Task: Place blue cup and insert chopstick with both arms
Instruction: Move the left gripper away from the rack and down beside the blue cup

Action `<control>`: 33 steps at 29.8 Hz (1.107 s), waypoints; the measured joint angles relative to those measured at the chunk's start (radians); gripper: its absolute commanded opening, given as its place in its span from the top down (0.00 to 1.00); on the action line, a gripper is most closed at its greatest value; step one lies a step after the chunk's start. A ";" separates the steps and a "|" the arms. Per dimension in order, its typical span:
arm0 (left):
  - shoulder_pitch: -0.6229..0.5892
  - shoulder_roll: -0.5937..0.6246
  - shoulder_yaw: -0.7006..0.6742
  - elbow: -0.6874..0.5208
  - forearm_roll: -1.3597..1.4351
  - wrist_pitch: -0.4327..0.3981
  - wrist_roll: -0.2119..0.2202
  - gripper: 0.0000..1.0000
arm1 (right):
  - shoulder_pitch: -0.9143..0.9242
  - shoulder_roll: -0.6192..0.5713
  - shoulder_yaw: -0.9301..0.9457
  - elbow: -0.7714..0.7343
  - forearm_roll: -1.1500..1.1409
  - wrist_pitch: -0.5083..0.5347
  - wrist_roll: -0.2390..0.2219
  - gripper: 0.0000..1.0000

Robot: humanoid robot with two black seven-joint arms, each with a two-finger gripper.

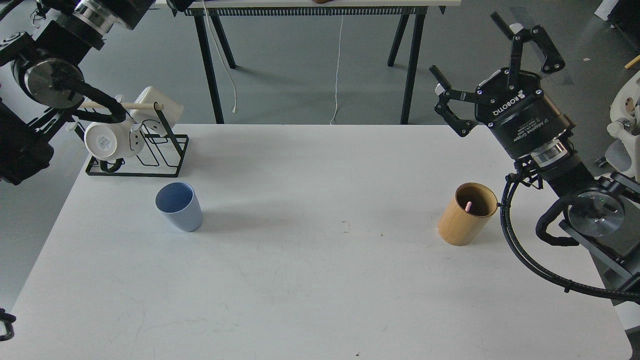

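While the right gripper (477, 70) hangs raised at two o'clock with fingers spread wide, empty, the left arm's (55, 60) fingers lie out of sight.

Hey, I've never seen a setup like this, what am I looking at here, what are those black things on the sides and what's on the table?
This is a single picture from a camera in a robot's head, looking down at its own white table. The black things are its two arms. The right gripper is raised above the table's far right corner, its jaws wide open and empty. The left arm runs out of the top left of the picture, so its gripper isn't visible. On the table stand a blue cup, empty and upright, and a tan wooden cylinder with a pink chopstick tip showing inside. At the back left, a black wire rack holds white mugs. Nothing is being held.
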 measured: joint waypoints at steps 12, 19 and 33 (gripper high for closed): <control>-0.180 0.272 0.239 -0.259 0.071 0.109 -0.067 0.00 | -0.012 0.000 0.012 -0.003 0.000 0.000 0.002 0.01; -0.175 0.370 0.254 -0.220 0.499 0.006 -0.131 0.00 | -0.016 -0.001 0.016 -0.003 0.000 0.000 0.002 0.01; -0.147 0.445 0.564 -0.180 1.234 0.147 -0.131 0.00 | -0.051 -0.001 0.016 -0.007 0.000 0.000 0.002 0.01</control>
